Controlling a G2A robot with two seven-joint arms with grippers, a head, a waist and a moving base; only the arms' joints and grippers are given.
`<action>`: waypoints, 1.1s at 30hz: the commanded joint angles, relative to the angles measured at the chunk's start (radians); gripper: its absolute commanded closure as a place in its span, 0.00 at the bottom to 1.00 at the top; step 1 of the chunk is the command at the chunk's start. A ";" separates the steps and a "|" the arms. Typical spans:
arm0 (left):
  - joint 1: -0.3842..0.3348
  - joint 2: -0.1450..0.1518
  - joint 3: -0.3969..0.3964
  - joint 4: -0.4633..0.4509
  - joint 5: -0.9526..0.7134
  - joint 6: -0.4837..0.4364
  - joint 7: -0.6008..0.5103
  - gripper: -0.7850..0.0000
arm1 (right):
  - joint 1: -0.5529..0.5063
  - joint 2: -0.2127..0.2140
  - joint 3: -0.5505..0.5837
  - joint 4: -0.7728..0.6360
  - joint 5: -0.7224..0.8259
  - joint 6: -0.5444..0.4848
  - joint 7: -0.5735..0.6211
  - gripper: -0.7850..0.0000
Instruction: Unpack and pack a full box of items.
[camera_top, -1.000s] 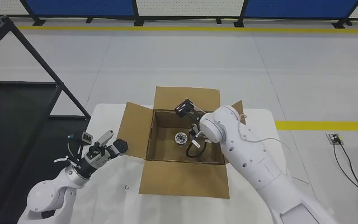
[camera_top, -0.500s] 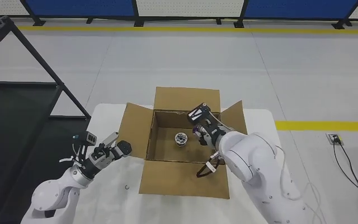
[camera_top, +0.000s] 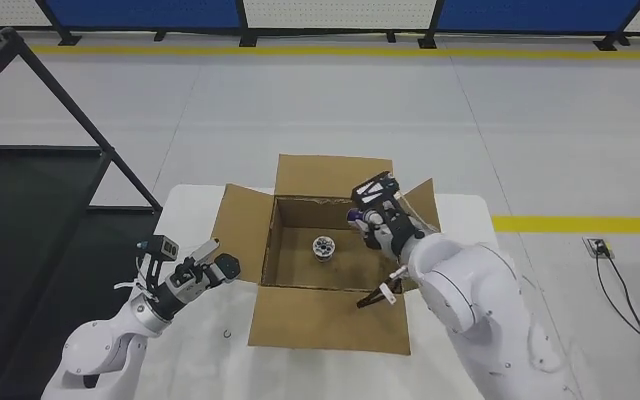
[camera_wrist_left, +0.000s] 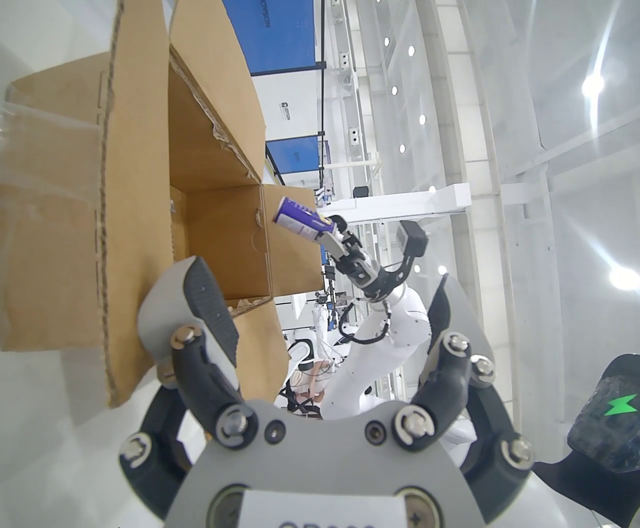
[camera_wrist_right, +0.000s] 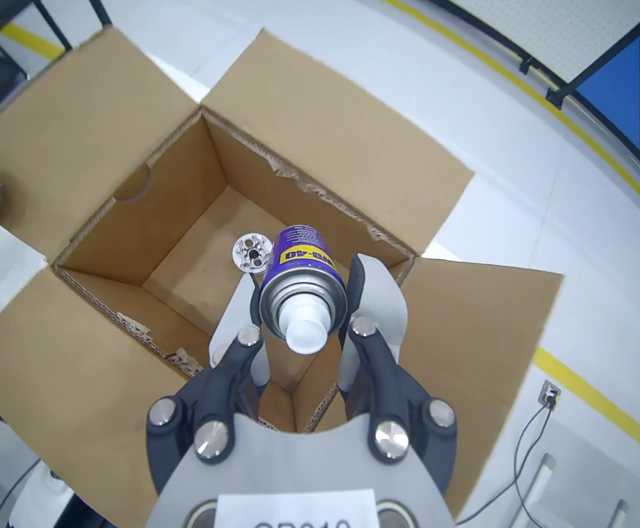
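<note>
Right gripper (camera_wrist_right: 304, 292), clamped on a purple spray can (camera_wrist_right: 301, 260), has risen out of the cardboard box (camera_top: 327, 318) to its right rim, leaving one round metal part (camera_top: 322, 246) inside – perhaps the last item to unpack – while the left gripper (camera_top: 222, 263) hangs open alongside.

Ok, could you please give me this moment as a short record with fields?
box: cardboard box, flaps open
right gripper: right gripper shut on a spray can, held above the box opening
inside box: one round metal part on the floor
left gripper: left gripper open, empty, outside the box by a side flap
</note>
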 joint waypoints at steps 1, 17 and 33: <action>0.001 0.000 0.002 0.002 -0.001 0.000 -0.002 0.00 | -0.055 0.008 0.066 -0.094 -0.006 0.004 -0.009 1.00; -0.006 0.001 0.041 0.007 0.011 0.003 0.002 0.00 | -0.366 0.045 0.524 -0.404 -0.007 0.092 0.075 1.00; -0.013 0.004 0.048 0.007 0.009 0.005 0.009 0.00 | -0.263 0.071 0.414 0.000 -0.017 -0.065 0.329 1.00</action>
